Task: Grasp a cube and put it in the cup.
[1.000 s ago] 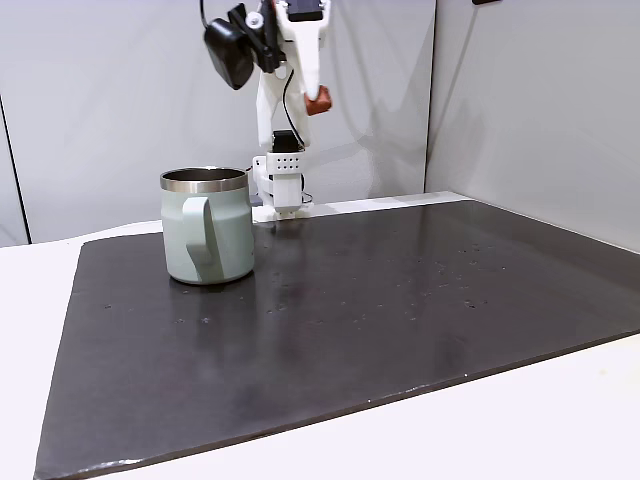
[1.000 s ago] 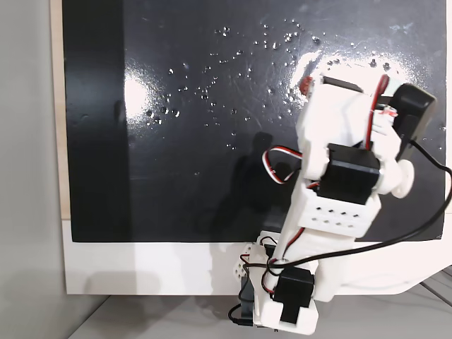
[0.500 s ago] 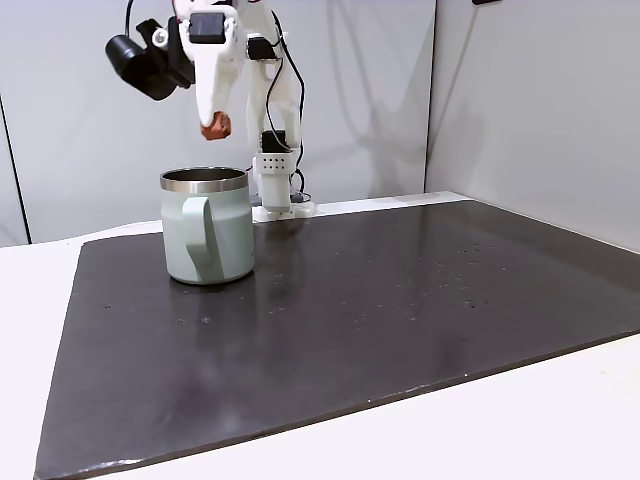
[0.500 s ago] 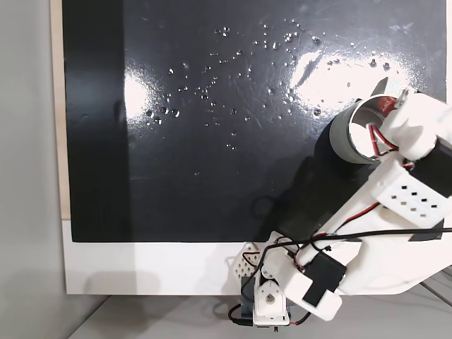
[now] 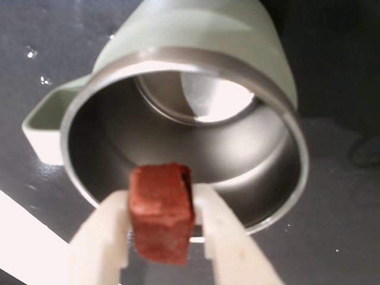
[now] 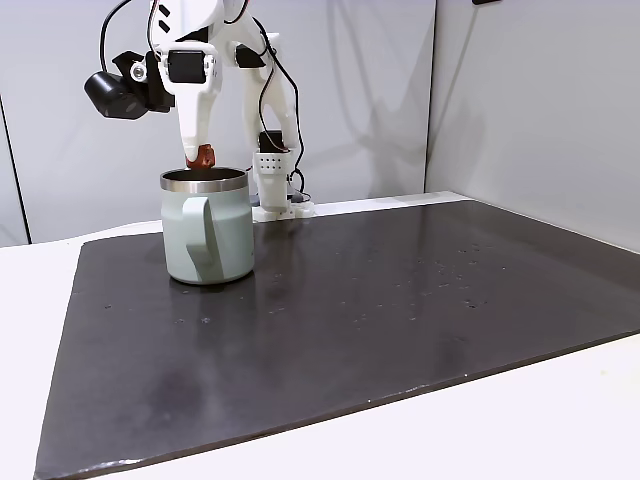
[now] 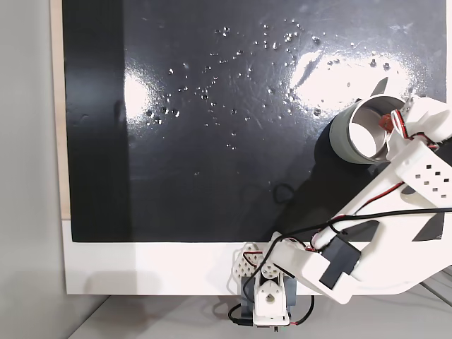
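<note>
We are at the carry-and-release stage: our gripper (image 5: 161, 237) is clamped on the cube (image 5: 161, 211), the two pale fingers (image 5: 101, 234) pressing its sides, and the cube hangs just over the near part of the cup's steel rim in the wrist view, with the bare metal bottom of the cup (image 5: 255, 53) visible beyond it. In a fixed view from the side, the cube (image 6: 203, 156) sits just above the rim of the cup (image 6: 208, 228), toward its far edge, and the gripper (image 6: 200, 155) points almost straight down. In a fixed view from above, the cube (image 7: 385, 121) shows as a small red patch at the right side of the cup (image 7: 342, 133) mouth, close to the wall; the arm covers part of the rim there, so we cannot say for sure that it is fully inside the opening. We judge the grasp done and the drop not yet made. The next move, as we see it, calls for nudging the cube a little more toward the centre of the mouth, perhaps lowering slightly, and then parting the fingers so it falls inside rather than bouncing off the rim onto the dark mat (image 6: 400, 300).
</note>
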Controlling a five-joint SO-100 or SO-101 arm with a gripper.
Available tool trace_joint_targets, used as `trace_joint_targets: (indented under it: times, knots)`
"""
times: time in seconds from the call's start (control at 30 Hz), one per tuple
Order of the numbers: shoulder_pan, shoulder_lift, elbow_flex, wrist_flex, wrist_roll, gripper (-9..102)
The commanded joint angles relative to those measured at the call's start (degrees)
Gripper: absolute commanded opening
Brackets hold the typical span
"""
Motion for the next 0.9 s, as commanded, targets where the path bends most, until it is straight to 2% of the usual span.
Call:
trace_joint_targets:
  times: [0.0, 0.1, 0.23, 0.33, 0.87]
  knots:
    - [0.79, 0.53, -3.08, 0.62, -1.14, 0]
    - [0.79, 0.53, -2.11, 0.62, -1.32, 2]
    - [1.05, 1.41, -0.18, 0.7, -1.67, 20]
    - [1.05, 2.37, 0.53, 0.7, -1.23, 28]
    - [-1.58, 11.07, 12.22, 0.7, 0.09, 27]
